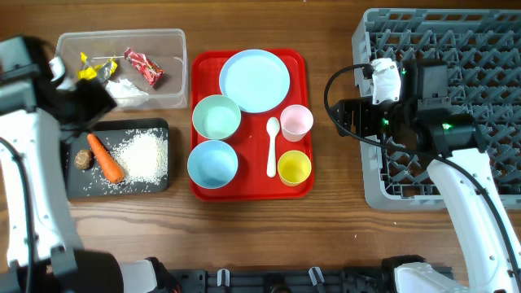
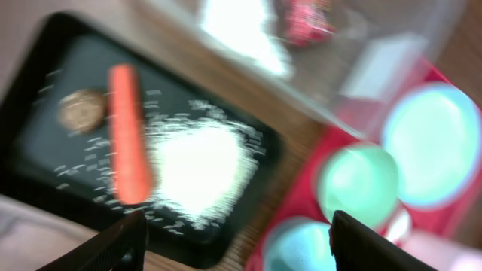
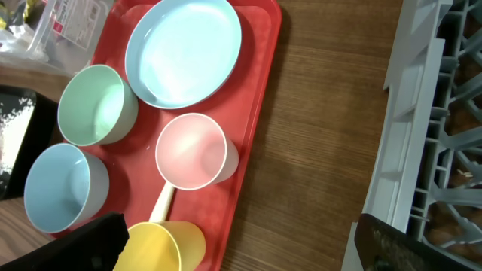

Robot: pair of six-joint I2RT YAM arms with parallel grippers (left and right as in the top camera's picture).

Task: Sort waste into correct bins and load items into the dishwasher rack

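The clear tub [image 1: 175,39] holds yellow [image 1: 88,72] and red [image 1: 145,67] wrappers and white tissue [image 1: 122,88]. The black tray [image 1: 155,184] holds the carrot [image 1: 106,157], a brown lump [image 1: 82,159] and rice [image 1: 142,156]. On the red tray [image 1: 244,189] are the plate [image 1: 255,80], two bowls [image 1: 216,117] [image 1: 212,163], the pink cup [image 1: 296,122], the yellow cup [image 1: 294,168] and the spoon [image 1: 273,146]. My left gripper [image 1: 85,104] [image 2: 239,226] is open and empty above the black tray [image 2: 45,113]; its view is blurred. My right gripper [image 1: 342,114] [image 3: 237,233] is open and empty, between the red tray [image 3: 256,113] and the rack [image 1: 444,106].
A strip of bare wood table [image 1: 334,187] lies between the red tray and the rack's left wall [image 3: 407,113]. The clear tub and black tray sit close together at the left, with the red tray just to their right.
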